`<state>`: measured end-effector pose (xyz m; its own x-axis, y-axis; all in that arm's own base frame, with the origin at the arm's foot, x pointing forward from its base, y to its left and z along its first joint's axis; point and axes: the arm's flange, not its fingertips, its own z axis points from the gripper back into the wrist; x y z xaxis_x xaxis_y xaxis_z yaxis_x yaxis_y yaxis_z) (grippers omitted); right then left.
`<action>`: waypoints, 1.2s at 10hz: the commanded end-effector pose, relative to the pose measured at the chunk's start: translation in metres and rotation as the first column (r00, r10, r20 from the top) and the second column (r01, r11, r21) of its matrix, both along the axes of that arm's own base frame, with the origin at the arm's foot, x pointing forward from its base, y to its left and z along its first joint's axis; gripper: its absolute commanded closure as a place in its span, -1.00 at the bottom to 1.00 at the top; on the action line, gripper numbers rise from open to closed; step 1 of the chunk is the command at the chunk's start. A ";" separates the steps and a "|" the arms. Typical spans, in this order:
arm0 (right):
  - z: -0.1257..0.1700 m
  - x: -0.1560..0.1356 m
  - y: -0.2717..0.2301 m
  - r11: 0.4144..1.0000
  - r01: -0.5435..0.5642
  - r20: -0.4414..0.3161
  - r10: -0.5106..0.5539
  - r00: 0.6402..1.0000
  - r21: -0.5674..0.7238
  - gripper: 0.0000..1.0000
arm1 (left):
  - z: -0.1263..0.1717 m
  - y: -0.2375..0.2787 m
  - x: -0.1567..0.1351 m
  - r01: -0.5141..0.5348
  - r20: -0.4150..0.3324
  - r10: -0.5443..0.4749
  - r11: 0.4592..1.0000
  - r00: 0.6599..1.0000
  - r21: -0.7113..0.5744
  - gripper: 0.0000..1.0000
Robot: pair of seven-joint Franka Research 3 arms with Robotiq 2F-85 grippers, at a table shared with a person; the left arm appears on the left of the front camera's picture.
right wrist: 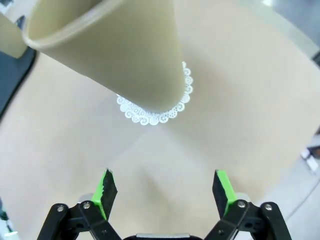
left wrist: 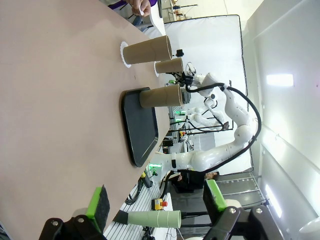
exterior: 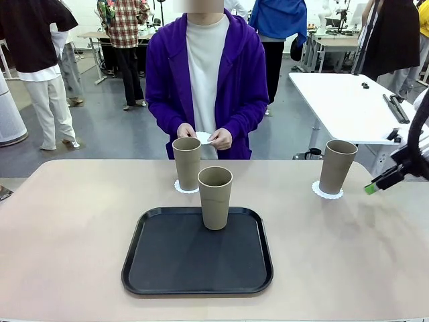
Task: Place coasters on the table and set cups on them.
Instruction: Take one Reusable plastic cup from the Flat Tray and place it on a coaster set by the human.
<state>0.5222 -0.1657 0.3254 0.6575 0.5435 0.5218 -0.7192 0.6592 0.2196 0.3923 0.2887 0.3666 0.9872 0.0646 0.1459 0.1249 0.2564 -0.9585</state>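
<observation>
Front view: one cup [exterior: 215, 198] stands on the tray [exterior: 161, 268], two others sit on coasters [exterior: 327, 193] on the table [exterior: 67, 221], and a person's hand [exterior: 220, 139] holds the third coaster [exterior: 203, 137]. Left wrist view: the left gripper [left wrist: 157, 200] is spread and empty. Right wrist view: the right gripper [right wrist: 162, 186] is spread near the right cup [right wrist: 115, 55]. The cups look light and stiff, so grip mid-wall.

No words, labels, brands or numbers could be read; the cups [exterior: 215, 196], coasters [exterior: 326, 193], black tray [exterior: 167, 268] and counter [exterior: 67, 228] looked unmarked.
</observation>
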 end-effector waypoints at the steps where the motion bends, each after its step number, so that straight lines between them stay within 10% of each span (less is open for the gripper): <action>1: 0.065 -0.029 0.021 0.987 0.122 -0.011 -0.124 0.992 -0.102 -1.00 | 0.003 0.001 -0.001 -0.003 -0.002 0.003 1.000 1.000 0.004 -1.00; 8: 0.248 -0.062 0.073 0.816 0.485 0.059 -0.493 0.868 -0.315 -1.00 | 0.003 0.001 -0.001 -0.003 -0.002 0.003 1.000 1.000 0.004 -1.00; 12: 0.263 -0.061 0.080 0.803 0.508 0.101 -0.503 0.858 -0.312 -1.00 | 0.003 0.001 -0.001 -0.003 -0.002 0.003 1.000 1.000 0.004 -1.00</action>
<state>0.4682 -0.0818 0.5998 0.8821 0.2664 0.3885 -0.2584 0.9632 -0.0737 0.3925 0.2885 0.3666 0.9872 0.0641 0.1460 0.1251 0.2562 -0.9585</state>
